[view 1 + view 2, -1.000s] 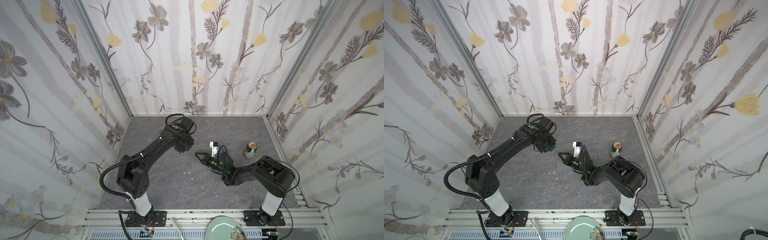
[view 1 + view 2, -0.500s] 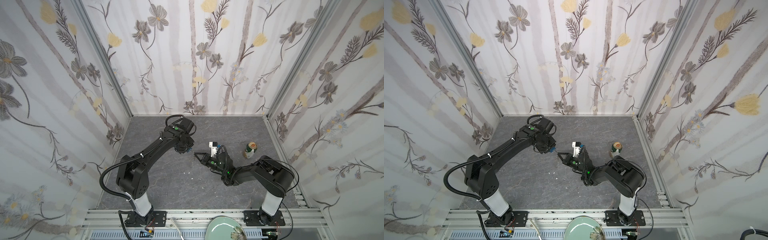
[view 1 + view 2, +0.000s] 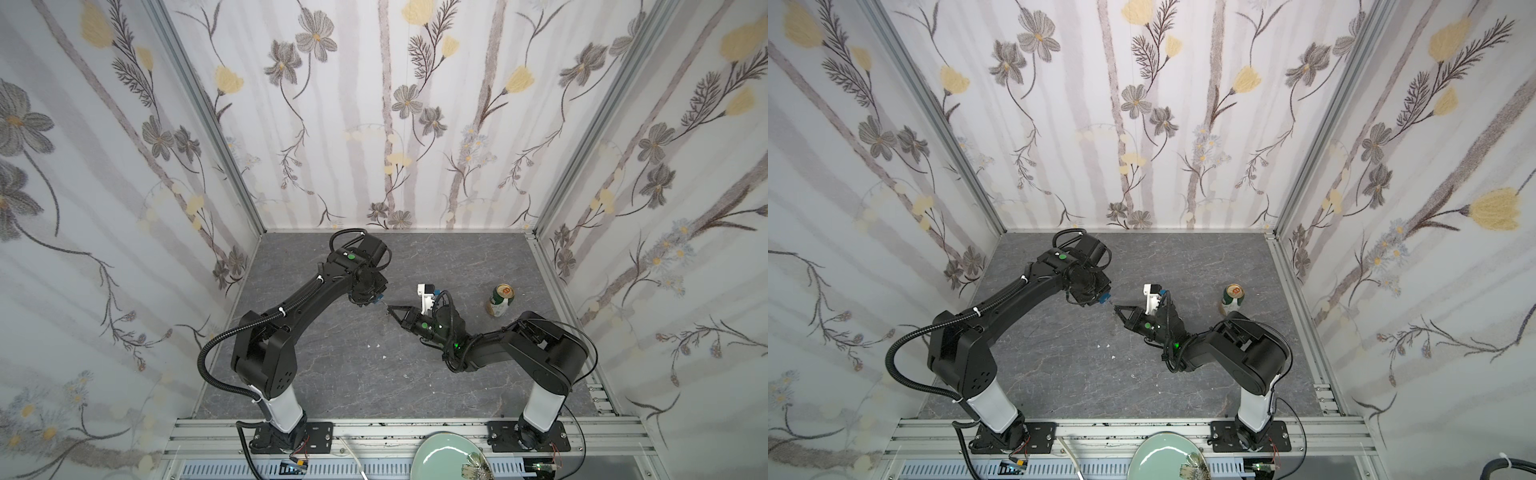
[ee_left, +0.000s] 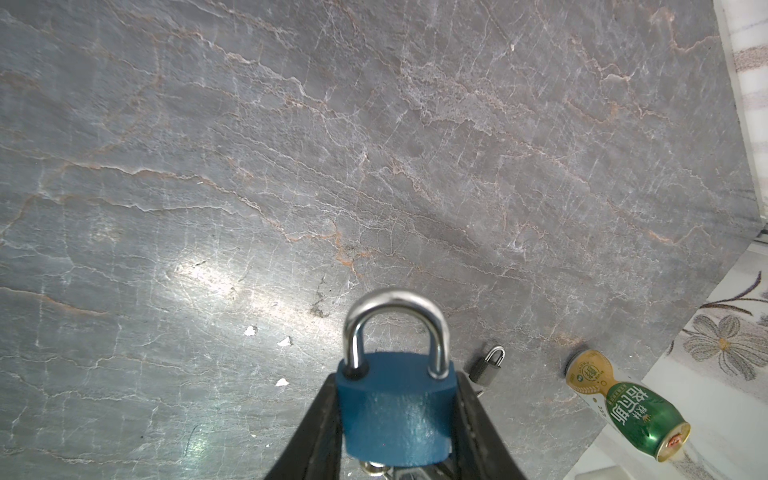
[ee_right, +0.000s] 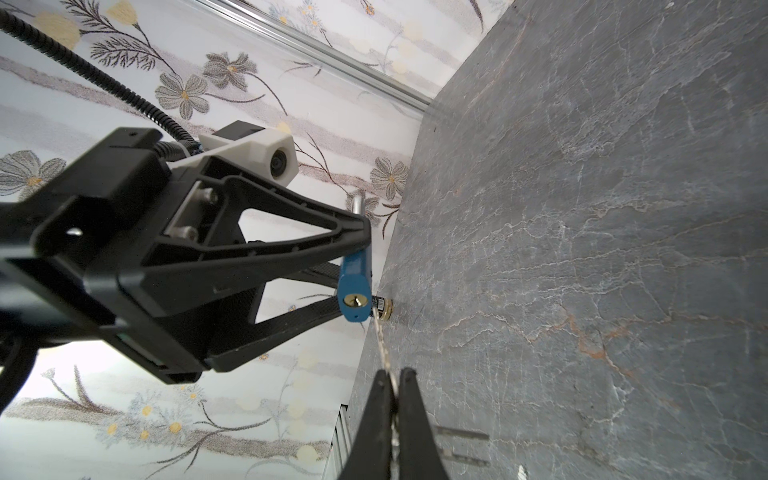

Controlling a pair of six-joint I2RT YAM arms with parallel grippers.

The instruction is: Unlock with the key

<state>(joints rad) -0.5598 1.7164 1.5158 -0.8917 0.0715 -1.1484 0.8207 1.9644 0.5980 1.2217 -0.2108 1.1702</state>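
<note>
My left gripper (image 3: 375,299) is shut on a blue padlock (image 4: 395,411) with a steel shackle, its black fingers (image 4: 316,419) pressing on both sides of the body. It holds the padlock above the table, and the brass keyhole (image 5: 353,300) faces my right arm. My right gripper (image 5: 395,374) is shut on the key (image 5: 381,345), whose thin silvery blade sticks out past the fingertips. The blade's tip lies just beside the padlock's lower end, off to one side of the keyhole and not in it. In both top views the two grippers meet tip to tip at mid-table.
A green and white can (image 3: 500,300) stands right of the right gripper. A small grey padlock (image 4: 486,368) lies on the grey stone table near it. White crumbs (image 3: 370,345) dot the middle. A pale green plate (image 3: 440,457) sits at the front rail. Papered walls close three sides.
</note>
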